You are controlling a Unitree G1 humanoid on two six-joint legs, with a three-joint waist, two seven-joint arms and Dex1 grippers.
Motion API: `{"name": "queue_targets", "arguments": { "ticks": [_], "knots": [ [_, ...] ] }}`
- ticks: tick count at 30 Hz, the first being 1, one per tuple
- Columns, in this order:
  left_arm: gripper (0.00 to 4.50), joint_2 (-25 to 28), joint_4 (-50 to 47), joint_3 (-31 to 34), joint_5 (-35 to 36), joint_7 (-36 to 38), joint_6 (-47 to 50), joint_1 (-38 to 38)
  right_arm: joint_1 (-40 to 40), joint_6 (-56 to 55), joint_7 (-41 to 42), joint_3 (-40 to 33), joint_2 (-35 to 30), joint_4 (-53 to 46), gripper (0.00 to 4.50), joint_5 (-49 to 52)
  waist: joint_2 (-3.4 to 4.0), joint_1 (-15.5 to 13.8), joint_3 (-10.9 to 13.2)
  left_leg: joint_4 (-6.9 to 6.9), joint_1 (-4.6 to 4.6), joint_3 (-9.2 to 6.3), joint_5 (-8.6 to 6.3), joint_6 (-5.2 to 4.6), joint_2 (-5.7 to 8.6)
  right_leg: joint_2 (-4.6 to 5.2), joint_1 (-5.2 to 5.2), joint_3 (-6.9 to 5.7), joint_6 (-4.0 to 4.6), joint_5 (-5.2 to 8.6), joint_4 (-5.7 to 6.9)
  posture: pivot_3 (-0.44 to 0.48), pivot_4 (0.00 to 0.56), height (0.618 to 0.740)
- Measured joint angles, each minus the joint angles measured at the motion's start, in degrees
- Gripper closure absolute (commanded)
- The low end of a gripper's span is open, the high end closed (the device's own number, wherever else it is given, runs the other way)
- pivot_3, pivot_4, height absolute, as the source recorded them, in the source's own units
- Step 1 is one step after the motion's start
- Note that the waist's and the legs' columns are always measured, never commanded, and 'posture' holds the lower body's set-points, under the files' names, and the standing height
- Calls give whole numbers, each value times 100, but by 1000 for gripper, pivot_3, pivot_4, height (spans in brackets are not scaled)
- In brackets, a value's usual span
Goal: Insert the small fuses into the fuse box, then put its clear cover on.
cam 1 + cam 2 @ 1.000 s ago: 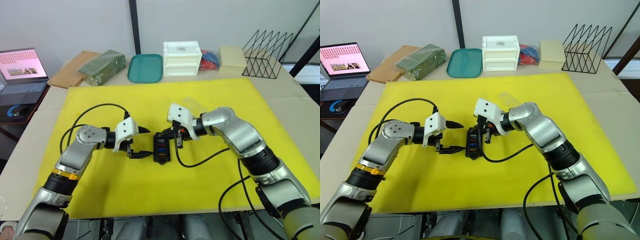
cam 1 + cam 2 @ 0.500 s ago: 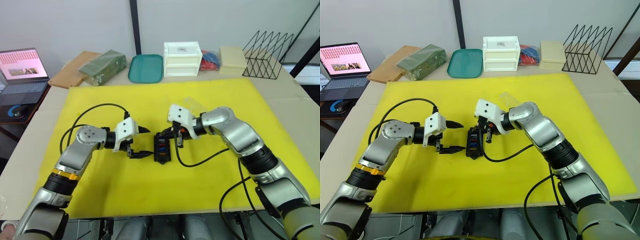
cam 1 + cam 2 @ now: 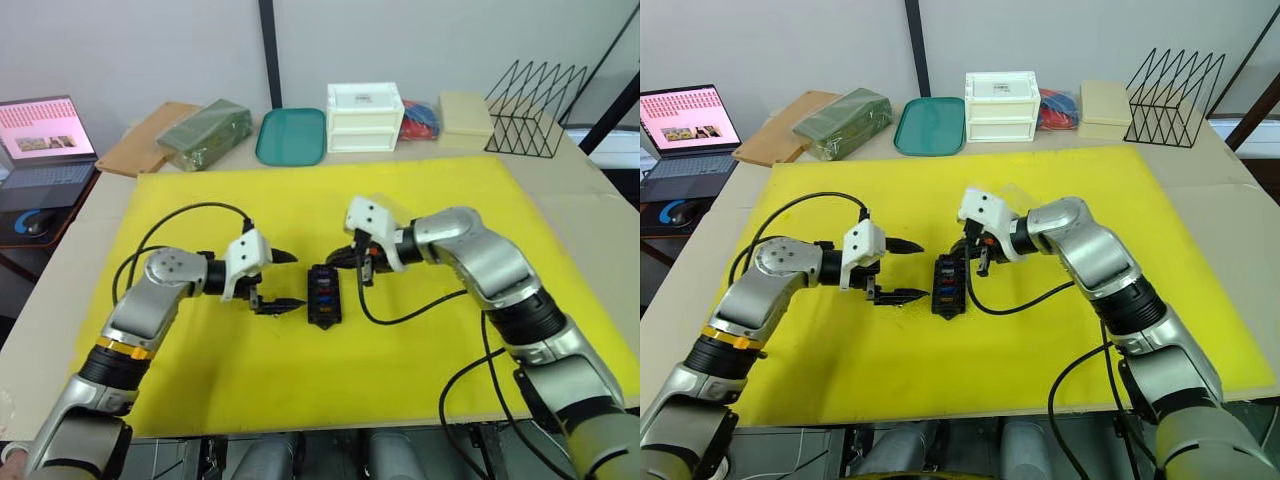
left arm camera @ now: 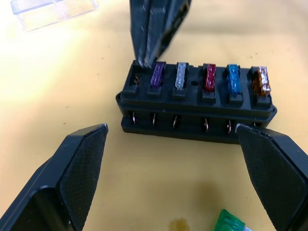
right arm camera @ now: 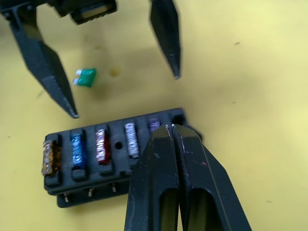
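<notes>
1. The black rectangular plastic fuse box (image 4: 197, 108) looks matt, with small bare-metal contacts along its side.
2. The translucent plastic blade fuses (image 4: 210, 78) seated in it are glossy, as is the loose green fuse (image 5: 85, 78).
3. The clear plastic cover (image 4: 53, 10) is smooth and shiny.
4. The yellow mat (image 3: 300, 370) on the tabletop is matt, faintly speckled.
5. The left hand (image 4: 168, 159) has black fingers with finely textured pads (image 4: 86, 166).
6. The right hand (image 5: 174, 132) fingers are smooth, slightly glossy black plastic.
</notes>
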State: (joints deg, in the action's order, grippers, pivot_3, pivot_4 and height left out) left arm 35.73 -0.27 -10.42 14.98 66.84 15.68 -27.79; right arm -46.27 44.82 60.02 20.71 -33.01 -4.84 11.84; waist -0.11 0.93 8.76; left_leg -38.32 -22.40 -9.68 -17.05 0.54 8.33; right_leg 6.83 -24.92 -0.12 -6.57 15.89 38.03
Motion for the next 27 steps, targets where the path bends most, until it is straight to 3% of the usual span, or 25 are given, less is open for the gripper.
{"name": "queue_targets", "arguments": {
  "ticks": [7,11,16,21,27],
  "knots": [
    [0,613,-489,380,453,255,578,191,98,-93,252,-433,-695,-593,4466,184,1,-5,1,5,-2,0,0,0,0,0,-3,0,0,0,-4,0,150,740],
    [0,1248,-777,632,696,488,936,644,656,-149,672,-741,-1526,-1185,3604,424,1,-17,1,7,-2,0,0,0,-1,0,-2,0,0,0,-7,0,150,740],
    [0,2046,-953,1105,1013,889,1300,1216,1582,-222,1170,-1436,-2622,-1696,1840,783,3,-40,4,8,1,1,-1,-1,-2,0,4,0,0,0,-9,0,150,740],
    [0,2459,-897,1395,1189,1227,1355,1328,2194,-382,1394,-2036,-3183,-1801,91,981,3,-35,4,10,2,2,-2,-2,-3,0,7,-1,0,0,-13,0,150,740],
    [0,2599,-475,1414,1178,1562,1184,1410,2816,-446,1278,-2336,-3327,-1902,33,983,4,-31,5,12,2,4,-2,-2,-5,0,6,-1,1,1,-14,0,150,740]
  ]
}}
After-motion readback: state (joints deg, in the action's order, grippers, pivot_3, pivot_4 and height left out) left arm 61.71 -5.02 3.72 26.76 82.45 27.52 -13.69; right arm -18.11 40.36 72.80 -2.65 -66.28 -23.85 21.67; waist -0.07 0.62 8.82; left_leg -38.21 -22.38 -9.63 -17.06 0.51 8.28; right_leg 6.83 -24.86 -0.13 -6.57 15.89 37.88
